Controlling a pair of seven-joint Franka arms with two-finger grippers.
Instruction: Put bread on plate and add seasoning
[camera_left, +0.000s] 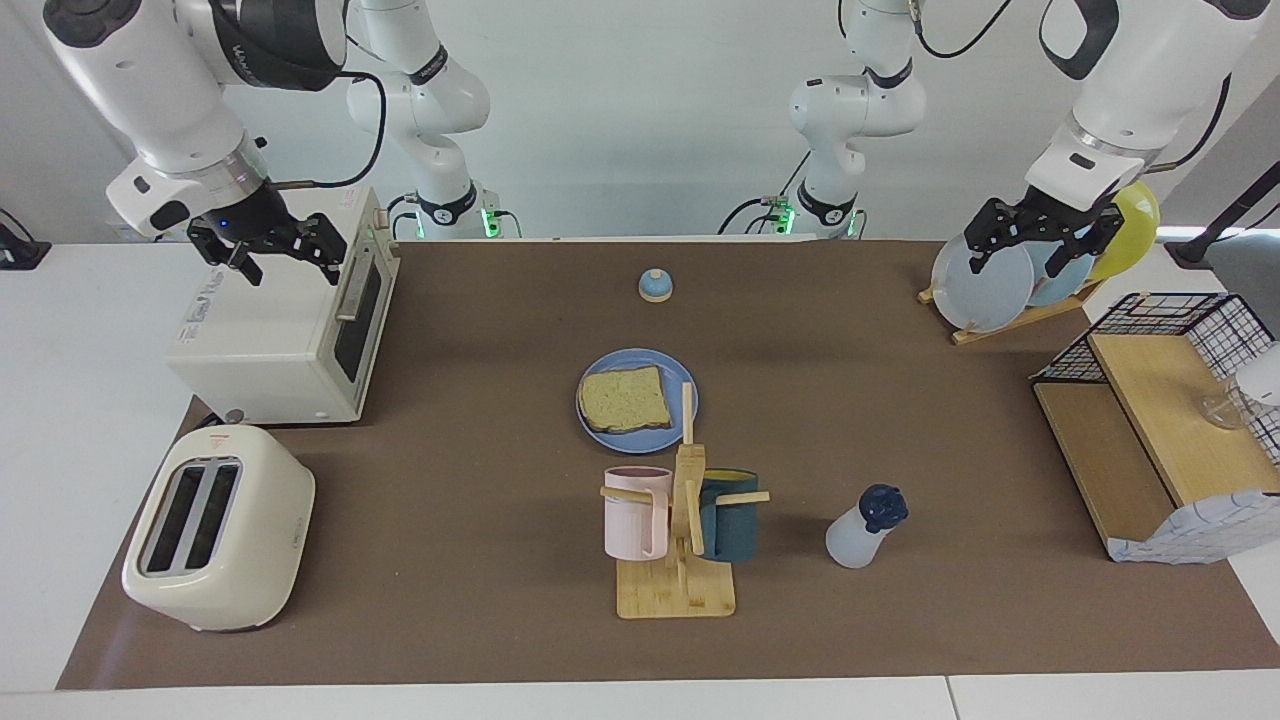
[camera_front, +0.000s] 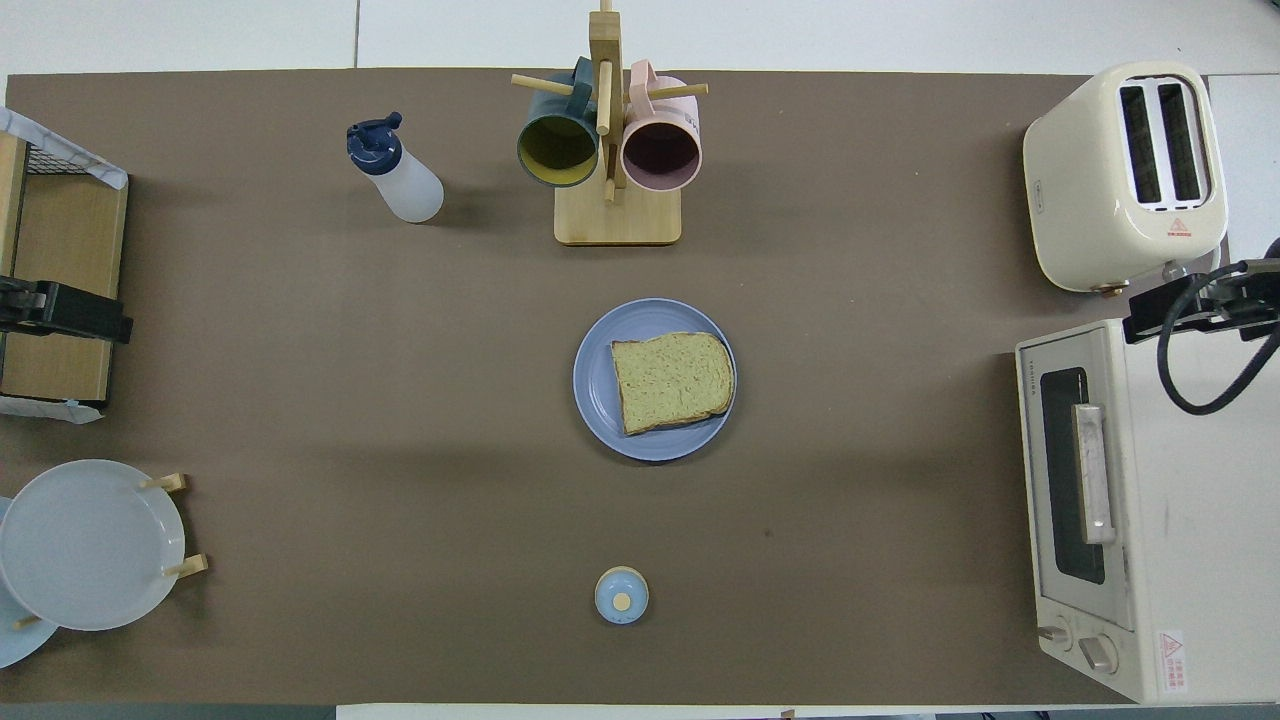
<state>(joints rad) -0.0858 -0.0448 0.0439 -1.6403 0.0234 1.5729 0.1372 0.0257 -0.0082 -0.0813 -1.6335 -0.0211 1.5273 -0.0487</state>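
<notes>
The bread (camera_left: 624, 400) is lying on the plate (camera_left: 684, 392) at frame centre; the seasoning (camera_left: 862, 528) is standing lower right; left gripper (camera_left: 1042, 233), upper right, and right gripper (camera_left: 268, 247), upper left, are hanging spread, grasping nothing

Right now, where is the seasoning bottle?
The seasoning bottle stands upright on the mat beside the mug rack, toward the left arm's end, farther from the robots than the plate with the bread.
</notes>
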